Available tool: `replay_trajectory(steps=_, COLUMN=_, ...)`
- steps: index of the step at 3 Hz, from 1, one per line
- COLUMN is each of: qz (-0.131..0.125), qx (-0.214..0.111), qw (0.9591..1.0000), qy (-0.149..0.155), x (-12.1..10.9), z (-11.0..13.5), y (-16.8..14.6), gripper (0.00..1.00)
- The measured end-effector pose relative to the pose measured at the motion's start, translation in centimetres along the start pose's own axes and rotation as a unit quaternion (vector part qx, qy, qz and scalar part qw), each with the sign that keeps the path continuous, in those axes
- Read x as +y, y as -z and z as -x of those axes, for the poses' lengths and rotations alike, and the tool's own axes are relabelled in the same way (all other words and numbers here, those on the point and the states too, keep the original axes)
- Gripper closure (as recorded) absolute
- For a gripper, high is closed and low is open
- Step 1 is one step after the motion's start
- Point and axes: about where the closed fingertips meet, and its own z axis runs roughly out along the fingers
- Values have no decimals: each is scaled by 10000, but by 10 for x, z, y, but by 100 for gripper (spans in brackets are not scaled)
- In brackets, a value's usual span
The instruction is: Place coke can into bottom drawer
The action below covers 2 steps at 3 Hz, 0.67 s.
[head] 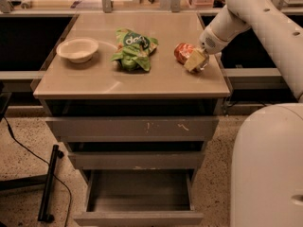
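Fingers [195, 59] of the gripper [193, 59] clasp the coke can [182, 52] low over the table [132, 86] near its right edge. One pale finger covers much of the can and the other is hidden behind it. Below, the bottom drawer [138, 218] stands open, its front partly cut off.

Tabletop [161, 82], bowl [77, 49], bag [134, 50], coke can [182, 52] at end effector [196, 60]

Smooth white arm [265, 18] of rounded tubular links, small dark dots along one. Its pale yellowish gripper [195, 60] is near the worktop's [142, 84] right edge. Bulky rounded white base [270, 169].
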Motion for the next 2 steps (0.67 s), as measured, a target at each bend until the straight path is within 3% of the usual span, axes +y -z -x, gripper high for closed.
replay_trajectory(steps=1, qz=362, qx=-31, qw=9993, qy=24, x=16, z=-19, y=24, gripper=100)
replay_trajectory(steps=2, qz=649, qx=-91, qw=9976, qy=-203, x=35, z=-50, y=60, gripper=100)
